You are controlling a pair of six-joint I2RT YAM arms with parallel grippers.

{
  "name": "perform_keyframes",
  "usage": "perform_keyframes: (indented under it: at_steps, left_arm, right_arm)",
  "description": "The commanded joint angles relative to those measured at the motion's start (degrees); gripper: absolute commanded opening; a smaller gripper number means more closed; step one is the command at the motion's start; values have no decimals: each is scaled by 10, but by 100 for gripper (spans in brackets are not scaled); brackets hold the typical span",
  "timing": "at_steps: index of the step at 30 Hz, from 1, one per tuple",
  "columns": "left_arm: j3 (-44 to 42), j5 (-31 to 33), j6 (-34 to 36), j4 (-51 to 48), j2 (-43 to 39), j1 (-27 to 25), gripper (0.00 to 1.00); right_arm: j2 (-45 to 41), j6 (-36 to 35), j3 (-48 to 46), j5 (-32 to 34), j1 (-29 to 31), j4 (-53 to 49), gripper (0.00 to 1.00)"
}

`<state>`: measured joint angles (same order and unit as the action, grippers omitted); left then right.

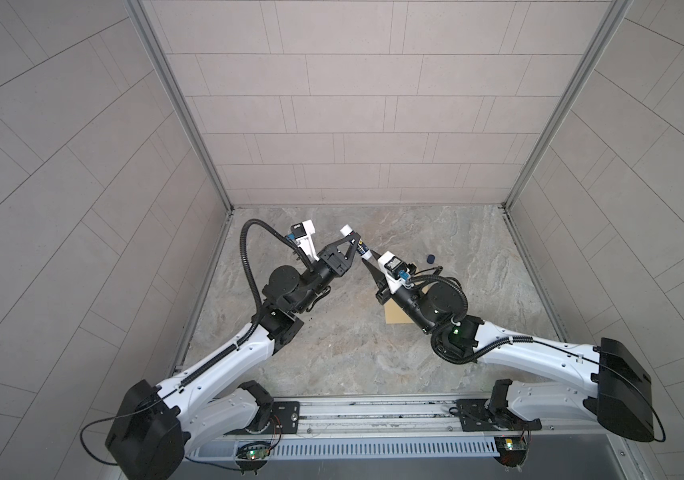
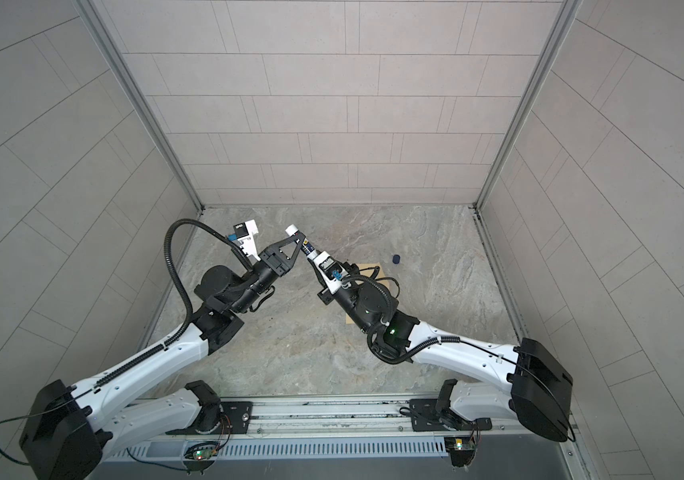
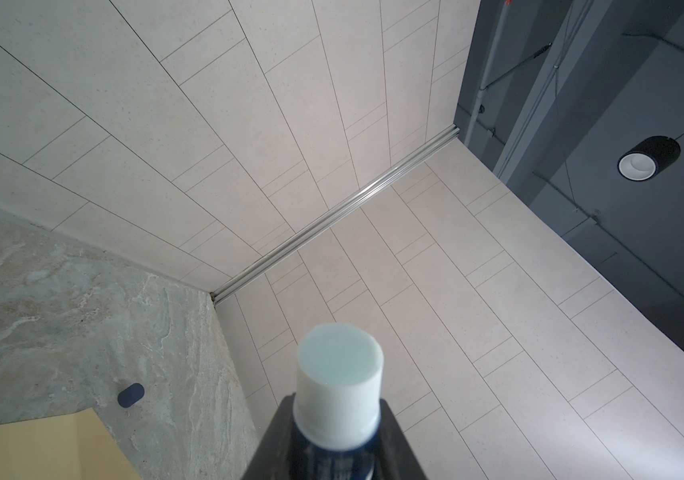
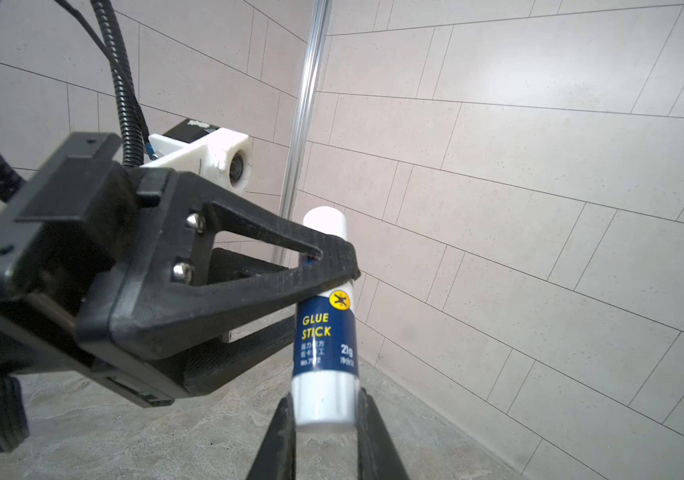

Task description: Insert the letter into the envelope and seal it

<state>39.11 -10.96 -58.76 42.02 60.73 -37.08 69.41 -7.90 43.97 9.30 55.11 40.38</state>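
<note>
Held thing: a blue-and-white plastic glue stick, uncapped, is hanging in mid-air between the two arms, well above the grey marbled table.
Left gripper: its black fingers are clamping the stick's upper body, just under the pale glue end, which is poking out past them.
Right gripper: its two fingers are pressing in on the white base from both sides; contact looks made.
Long axis: the stick is running from the right fingers at the base, through the left fingers, to the bare glue end, which is pointing up and away toward the back wall in both top views.
Envelope: the plain yellow-tan paper envelope is lying flat on the table, directly under the right arm, well below the stick.
Letter: not showing in any view; I cannot tell whether it is inside.
Cap: a small dark blue plastic cap is lying apart, beyond the envelope.
Nearer arm: the right one, judging by the envelope beneath it.
Coming move: likely a twist or handover at the base, then turning the glue end down toward the envelope.
</note>
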Motion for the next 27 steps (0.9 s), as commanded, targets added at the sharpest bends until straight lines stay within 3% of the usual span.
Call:
perform_keyframes:
  at_steps: [1, 5, 8, 11, 14, 19, 21, 23, 25, 27]
  left_arm:
    - [9, -47, 47, 25, 3, -3, 0]
    - [4, -73, 85, 54, 6, -3, 0]
    - [2, -101, 101, 81, 11, -3, 0]
    - [-1, -112, 110, 95, 9, -3, 0]
    - [-3, -109, 114, 96, 7, -4, 0]
    - [3, -89, 120, 60, 1, -3, 0]
    - [7, -74, 119, 41, -2, -3, 0]
    - [6, -53, 109, 34, -5, -3, 0]
    - [9, -35, 102, 20, -9, -4, 0]
    - [12, -28, 97, 15, -10, -3, 0]
  right_arm:
    - [-28, 138, 35, -118, -35, -22, 0]
    - [-24, 324, 57, -287, -105, -31, 0]
    - [-6, 436, 72, -375, -135, -16, 0]
    - [14, 529, 63, -421, -152, 67, 0]
    - [23, 555, 55, -428, -160, 118, 0]
    - [-4, 428, 68, -390, -147, 4, 1]
    - [-24, 326, 71, -334, -128, -66, 11]
    - [-48, 188, 64, -236, -88, -122, 29]
    - [-64, 62, 46, -115, -38, -139, 47]
    - [-67, -33, 26, -44, -3, -116, 56]
